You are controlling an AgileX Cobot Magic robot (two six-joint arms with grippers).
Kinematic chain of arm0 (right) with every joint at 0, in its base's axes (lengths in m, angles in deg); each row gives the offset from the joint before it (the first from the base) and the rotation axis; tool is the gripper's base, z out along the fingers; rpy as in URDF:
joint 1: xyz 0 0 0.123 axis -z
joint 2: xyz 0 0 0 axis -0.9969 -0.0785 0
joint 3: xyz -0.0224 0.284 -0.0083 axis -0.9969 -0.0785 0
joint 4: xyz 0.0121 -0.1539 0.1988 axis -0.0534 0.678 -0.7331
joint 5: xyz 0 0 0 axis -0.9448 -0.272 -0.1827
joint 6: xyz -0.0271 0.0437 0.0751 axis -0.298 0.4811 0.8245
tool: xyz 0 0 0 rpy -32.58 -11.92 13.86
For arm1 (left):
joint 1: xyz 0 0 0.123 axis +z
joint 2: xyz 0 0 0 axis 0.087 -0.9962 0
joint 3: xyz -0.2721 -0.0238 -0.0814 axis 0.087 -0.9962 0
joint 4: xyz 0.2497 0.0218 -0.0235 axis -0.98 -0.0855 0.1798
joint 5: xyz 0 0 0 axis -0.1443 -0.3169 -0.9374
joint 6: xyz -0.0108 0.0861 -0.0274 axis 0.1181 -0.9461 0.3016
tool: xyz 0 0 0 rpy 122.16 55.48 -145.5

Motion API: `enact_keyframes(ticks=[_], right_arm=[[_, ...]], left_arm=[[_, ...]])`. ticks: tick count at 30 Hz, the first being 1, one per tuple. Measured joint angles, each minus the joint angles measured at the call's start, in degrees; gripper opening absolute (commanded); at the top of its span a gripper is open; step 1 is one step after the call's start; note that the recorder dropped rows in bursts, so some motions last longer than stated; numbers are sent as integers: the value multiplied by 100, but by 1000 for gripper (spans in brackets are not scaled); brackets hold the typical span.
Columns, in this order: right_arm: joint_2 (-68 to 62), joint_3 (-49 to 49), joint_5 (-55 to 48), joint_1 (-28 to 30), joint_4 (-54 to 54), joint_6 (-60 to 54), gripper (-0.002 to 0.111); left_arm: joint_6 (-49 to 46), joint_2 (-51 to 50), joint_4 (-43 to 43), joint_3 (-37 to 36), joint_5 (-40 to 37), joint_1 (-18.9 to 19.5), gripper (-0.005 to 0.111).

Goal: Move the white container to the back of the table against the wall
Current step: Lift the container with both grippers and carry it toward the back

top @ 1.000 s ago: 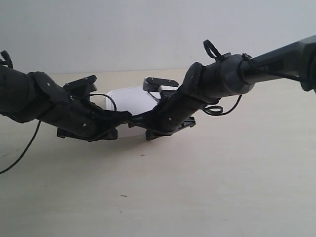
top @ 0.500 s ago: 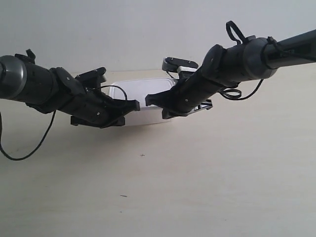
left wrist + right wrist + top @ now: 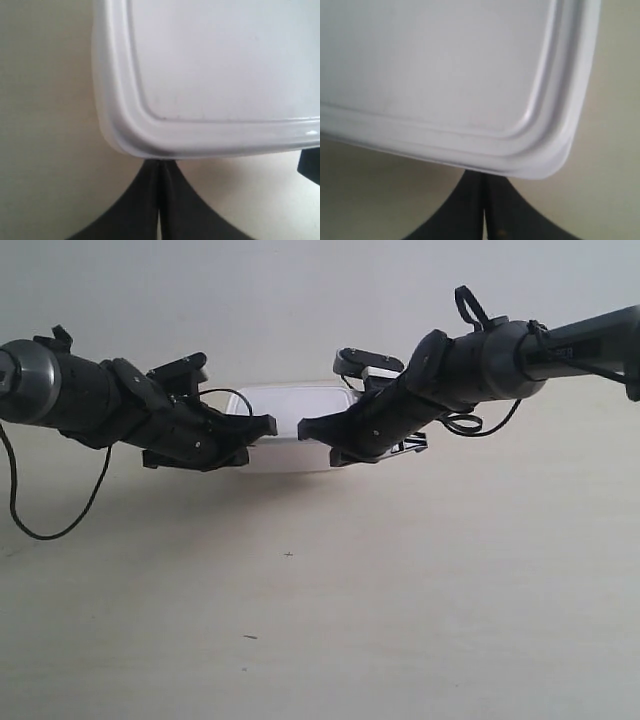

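Note:
The white container (image 3: 296, 400) lies flat on the table (image 3: 420, 590), close to the wall (image 3: 300, 300). My left gripper (image 3: 268, 425), on the arm at the exterior view's left, is shut, its tips pressed on the container's near side. In the left wrist view the shut tips (image 3: 159, 162) touch the rim of the container (image 3: 215, 60) near one rounded corner. My right gripper (image 3: 305, 427) is shut too. Its tips (image 3: 484, 175) meet the near edge of the container (image 3: 435, 60) by the other corner. Both arms hide parts of the container's sides.
A black cable (image 3: 40, 525) hangs in a loop from the arm at the exterior view's left and trails over the tabletop. Another small cable loop (image 3: 470, 427) sits under the other arm. Tiny dark specks (image 3: 288, 555) dot the table nearer the camera.
Both arms have stretched away towards the wall with their shut tips on the container. The container has slid back with them and now lies farther from the camera.

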Motion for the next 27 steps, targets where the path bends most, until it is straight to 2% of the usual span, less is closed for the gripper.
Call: enact_keyframes(ticks=[12, 23, 27], right_arm=[[-409, 734, -257, 0, 340, 257, 0], [-565, 808, -110, 139, 636, 560, 0], [-741, 1141, -155, 151, 636, 570, 0]], left_arm=[[-108, -308, 9, 397, -57, 290, 0], [-265, -455, 23, 735, -79, 300, 0], [-288, -544, 23, 936, -112, 300, 0]])
